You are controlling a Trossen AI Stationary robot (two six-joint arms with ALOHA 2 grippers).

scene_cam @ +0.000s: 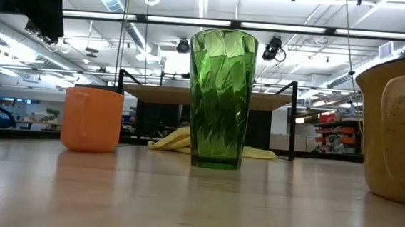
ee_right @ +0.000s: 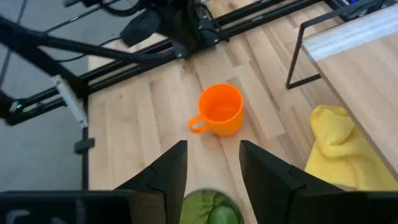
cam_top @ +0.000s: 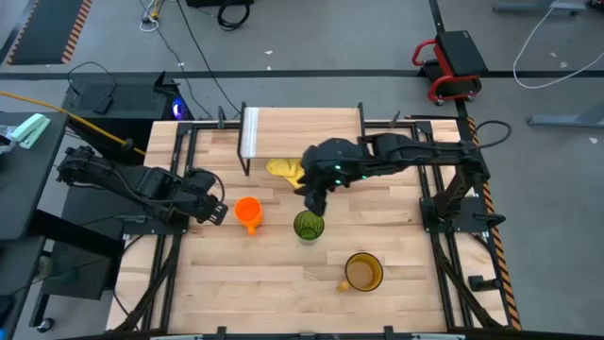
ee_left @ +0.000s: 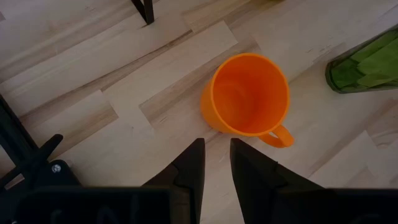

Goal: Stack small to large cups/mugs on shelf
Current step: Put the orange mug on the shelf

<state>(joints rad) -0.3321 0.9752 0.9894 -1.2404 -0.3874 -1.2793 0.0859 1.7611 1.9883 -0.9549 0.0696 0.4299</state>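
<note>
The work surface was a light wooden tabletop [cam_top: 283,283] framed by black rails, with grey floor and cables beyond it. The right gripper [ee_right: 212,171] hung above the green tumbler [cam_top: 308,227], its jaws spread with a clear gap and holding nothing. The left gripper [ee_left: 216,165] hung well above the table, just beside the orange mug [cam_top: 247,212], on the side away from the tumbler, its jaws nearly pressed together and gripping nothing. The orange mug stood upright, near the tumbler, handle turned toward the front edge. A crumpled yellow cloth [cam_top: 285,171] lay behind the tumbler, at the foot of the shelf [cam_top: 302,127]. The shelf's plank top carried no cup. The amber mug [cam_top: 362,272] stood apart from the tumbler, toward the front right.
</note>
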